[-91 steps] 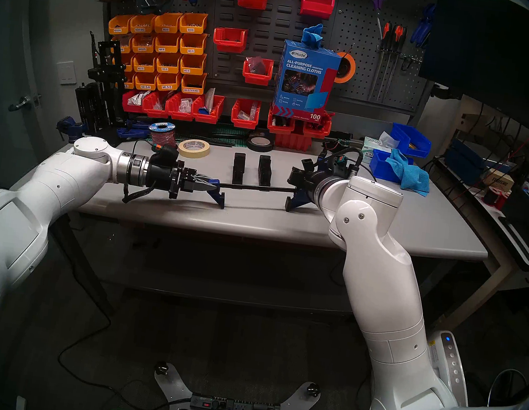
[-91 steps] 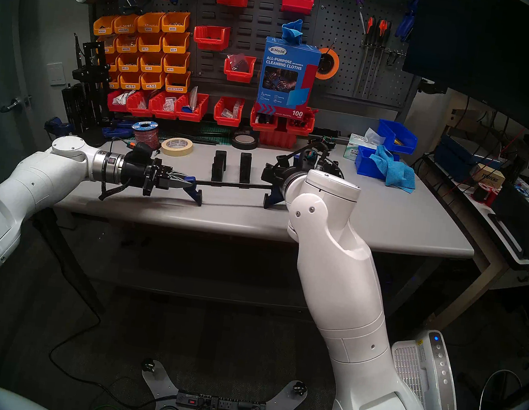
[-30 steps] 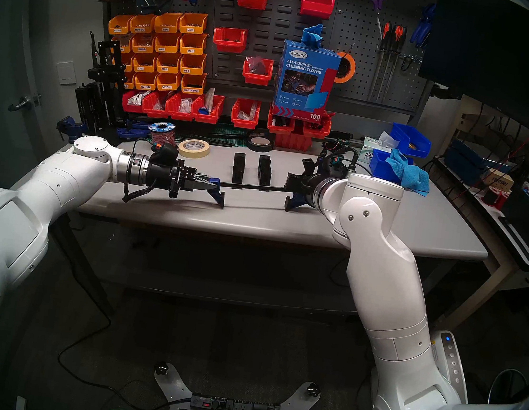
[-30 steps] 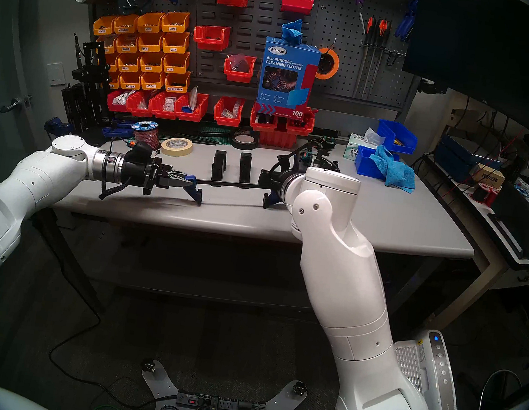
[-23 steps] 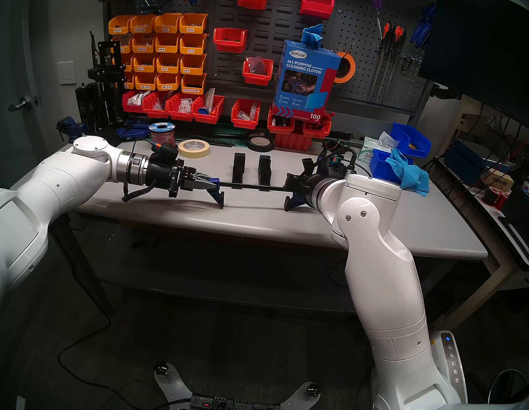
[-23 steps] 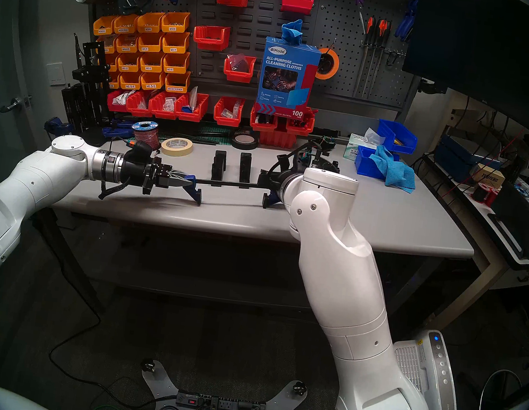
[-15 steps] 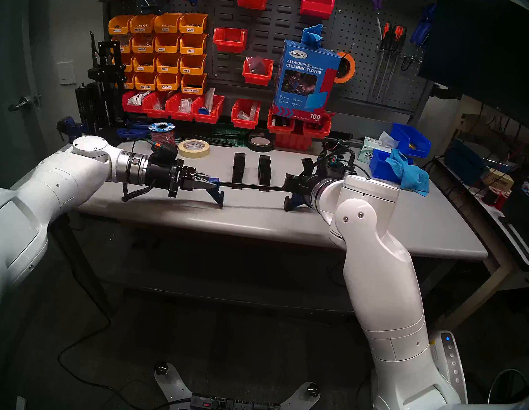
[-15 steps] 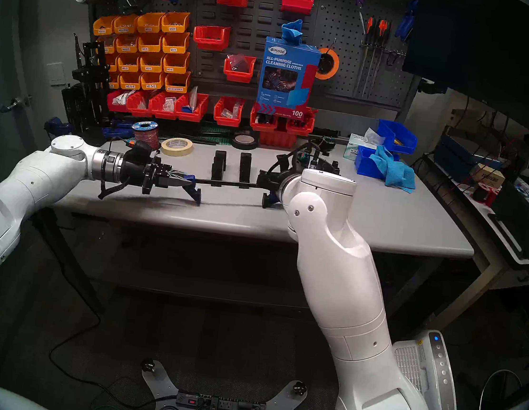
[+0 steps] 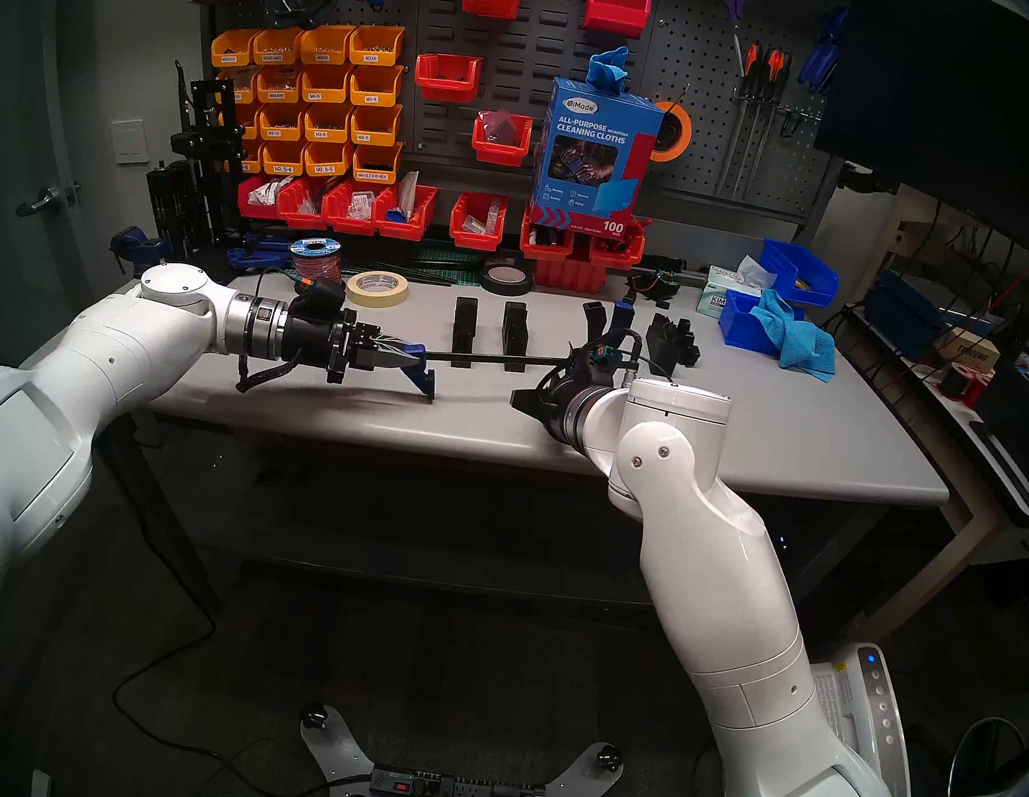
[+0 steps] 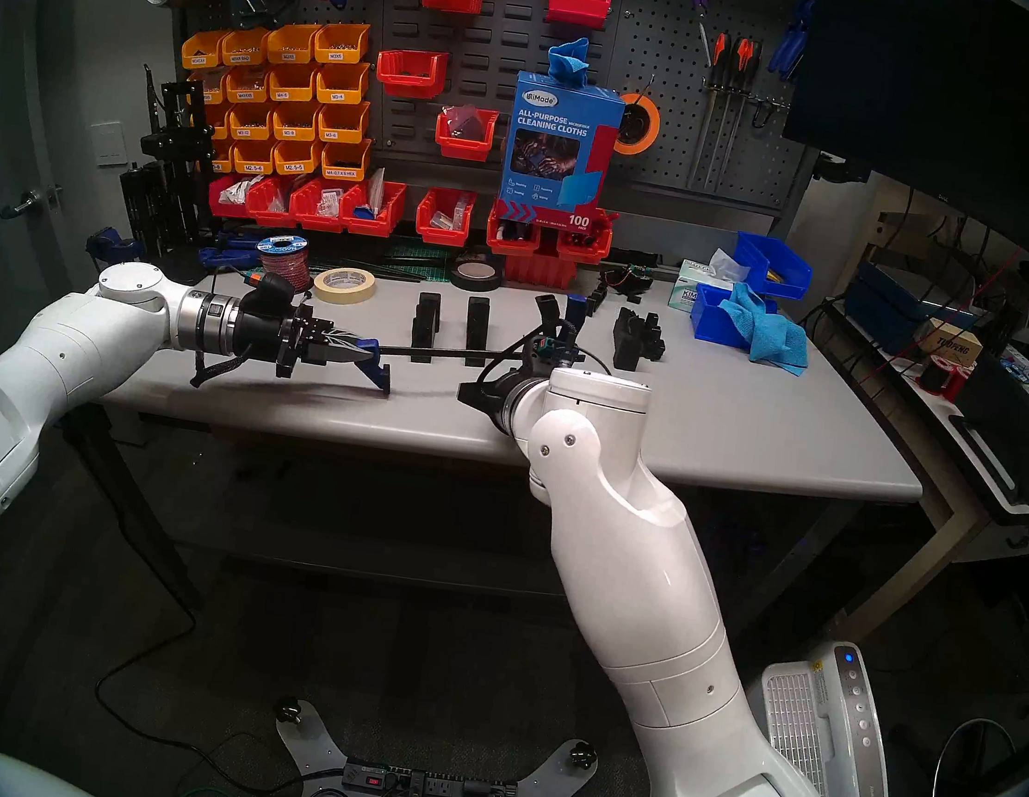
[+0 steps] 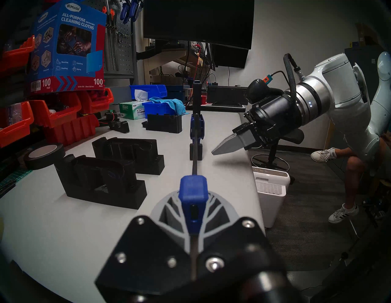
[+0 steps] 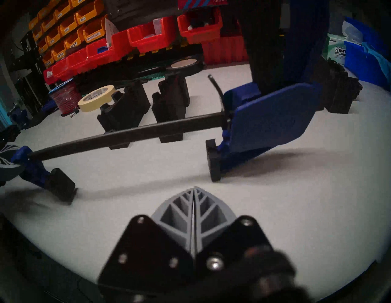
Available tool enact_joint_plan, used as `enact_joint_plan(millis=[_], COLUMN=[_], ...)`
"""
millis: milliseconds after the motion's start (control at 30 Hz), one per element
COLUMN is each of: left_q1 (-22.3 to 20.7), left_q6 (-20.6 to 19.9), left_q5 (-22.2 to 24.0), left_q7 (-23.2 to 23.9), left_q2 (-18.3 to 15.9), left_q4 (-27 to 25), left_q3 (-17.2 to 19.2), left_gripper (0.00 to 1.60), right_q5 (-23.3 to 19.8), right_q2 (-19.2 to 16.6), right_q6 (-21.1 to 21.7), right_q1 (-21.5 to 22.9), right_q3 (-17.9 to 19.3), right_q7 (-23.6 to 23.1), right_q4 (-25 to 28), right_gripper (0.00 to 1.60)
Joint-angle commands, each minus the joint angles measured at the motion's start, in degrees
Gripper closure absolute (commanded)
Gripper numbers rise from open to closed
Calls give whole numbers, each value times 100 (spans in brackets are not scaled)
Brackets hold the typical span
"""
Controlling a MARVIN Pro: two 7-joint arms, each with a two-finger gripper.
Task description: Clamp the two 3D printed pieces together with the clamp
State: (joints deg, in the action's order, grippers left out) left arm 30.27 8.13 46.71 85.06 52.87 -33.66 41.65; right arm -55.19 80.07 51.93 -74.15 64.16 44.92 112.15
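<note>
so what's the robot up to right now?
Mid clamp job. The left hand is shut on the fixed-jaw end of the bar clamp, holding it in front of the two black printed pieces, which stand apart on the bench, not yet clamped. The right hand is shut and empty, hanging just short of the clamp's sliding jaw.

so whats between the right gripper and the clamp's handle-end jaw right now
Only bare table: in the right wrist view the shut right gripper sits short of the clamp, with nothing on the grey surface between them.
</note>
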Motion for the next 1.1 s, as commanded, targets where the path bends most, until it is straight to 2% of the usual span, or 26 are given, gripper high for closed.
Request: enact_joint_plan(millis=[0, 233, 267, 333, 367, 700, 1067], left_q1=[-111, -104, -104, -106, -106, -107, -103], left_q6=[15, 11, 11, 12, 13, 13, 10], left_q5=[38, 36, 36, 36, 36, 35, 34], left_q7=[-6, -6, -6, -6, -6, -6, -6], left_q2=[23, 18, 18, 19, 20, 21, 18], left_q4=[8, -6, -6, -3, 0, 2, -8], left_q3=[42, 45, 45, 45, 45, 47, 48], left_gripper=[160, 160, 160, 160, 160, 160, 160], right_q5=[112, 140, 159, 184, 199, 446, 468], right_q2=[-120, -157, -150, -135, -129, -171, -201], right_q6=[-157, -181, -197, -228, -250, -489, -357], right_q1=[33, 188, 192, 188, 182, 164, 348], right_q3=[-8, 23, 18, 16, 15, -70, -19], right_q7=[-94, -139, -125, -112, -107, -83, 35], right_q4=[93, 96, 97, 97, 96, 205, 393], right_gripper=[160, 160, 124, 18, 0, 0, 0])
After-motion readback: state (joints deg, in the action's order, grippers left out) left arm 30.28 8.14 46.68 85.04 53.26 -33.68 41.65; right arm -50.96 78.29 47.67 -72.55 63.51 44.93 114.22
